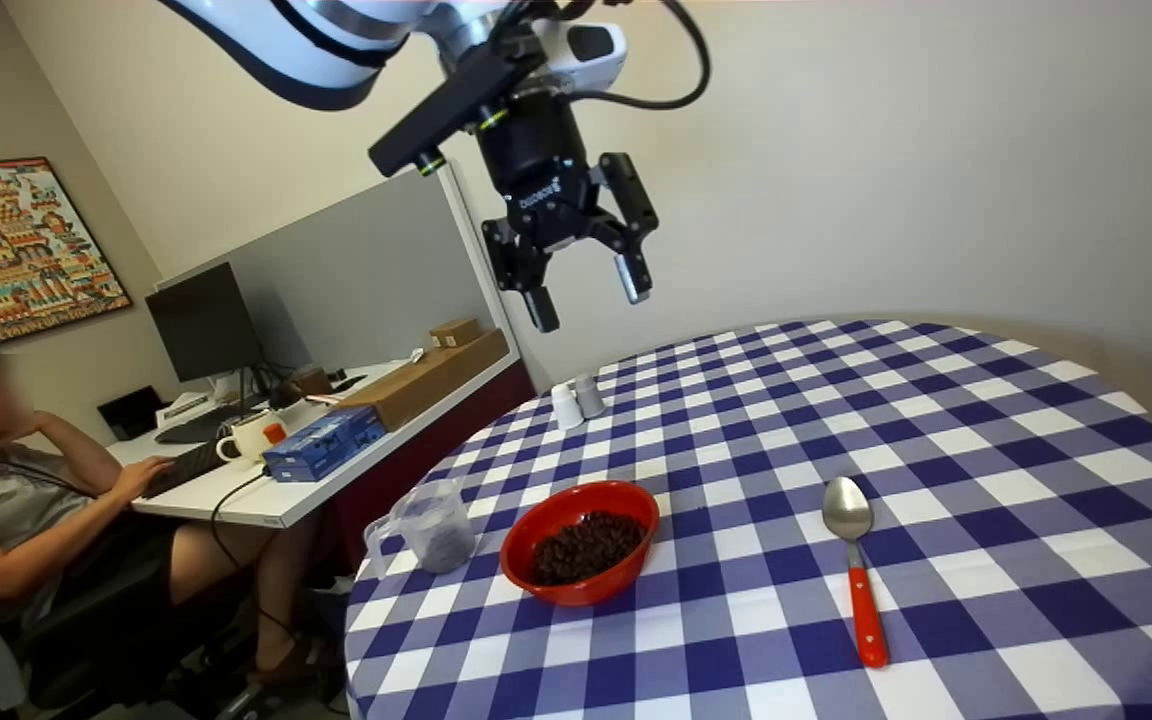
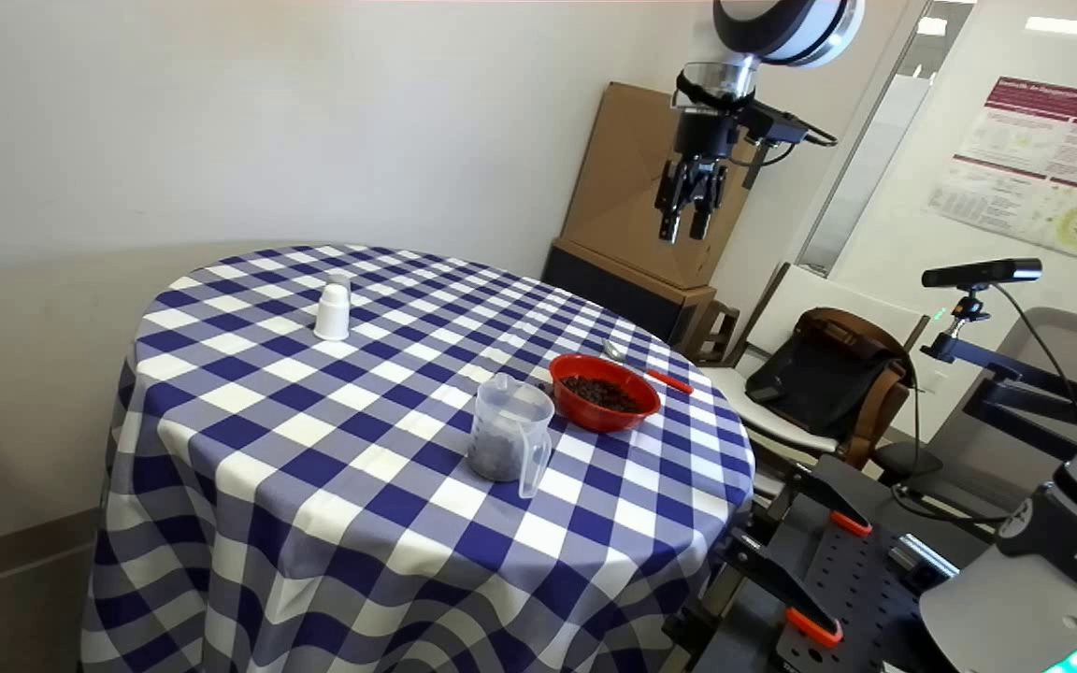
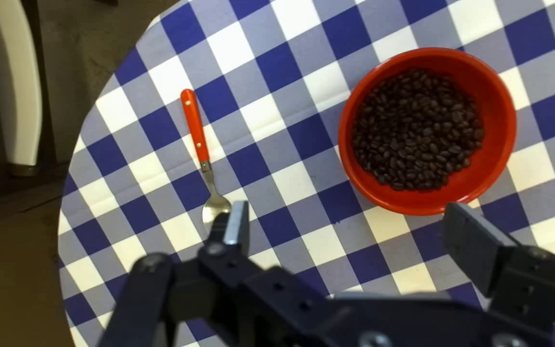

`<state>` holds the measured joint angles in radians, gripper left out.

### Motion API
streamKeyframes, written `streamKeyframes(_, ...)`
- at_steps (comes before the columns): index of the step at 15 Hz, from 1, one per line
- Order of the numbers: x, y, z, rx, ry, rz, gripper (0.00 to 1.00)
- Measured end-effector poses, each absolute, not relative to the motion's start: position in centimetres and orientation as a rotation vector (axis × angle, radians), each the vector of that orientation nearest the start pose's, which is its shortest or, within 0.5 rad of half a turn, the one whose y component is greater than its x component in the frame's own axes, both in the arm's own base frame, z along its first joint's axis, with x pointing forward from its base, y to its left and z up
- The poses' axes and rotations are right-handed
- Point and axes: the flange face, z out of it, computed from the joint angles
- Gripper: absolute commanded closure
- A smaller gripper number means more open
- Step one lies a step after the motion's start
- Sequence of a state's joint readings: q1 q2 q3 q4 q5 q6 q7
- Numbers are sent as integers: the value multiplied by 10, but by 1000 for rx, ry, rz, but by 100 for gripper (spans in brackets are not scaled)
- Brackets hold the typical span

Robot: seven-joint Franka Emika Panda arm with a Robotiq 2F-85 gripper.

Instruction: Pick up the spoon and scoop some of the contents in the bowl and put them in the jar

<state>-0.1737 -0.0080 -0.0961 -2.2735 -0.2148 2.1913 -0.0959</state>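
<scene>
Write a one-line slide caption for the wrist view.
Open pincer above checked cloth, spoon at left, bowl of beans at right.

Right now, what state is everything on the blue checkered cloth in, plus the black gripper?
Black two-finger gripper: open, holding nothing
Silver metal spoon with red-orange handle: lying flat, unheld
Round red bowl: upright, partly filled
Dark brown beans: loose in bowl
Clear plastic handled jar: upright, lidless, contents unclear
White tapered object: standing, narrow end up
Grey object: standing
</scene>
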Motion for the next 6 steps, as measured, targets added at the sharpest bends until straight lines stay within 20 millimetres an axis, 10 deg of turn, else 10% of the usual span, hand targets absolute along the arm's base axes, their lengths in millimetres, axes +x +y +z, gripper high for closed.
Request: streamKeyframes(6,441,-107,390,-3266,196,85,0)
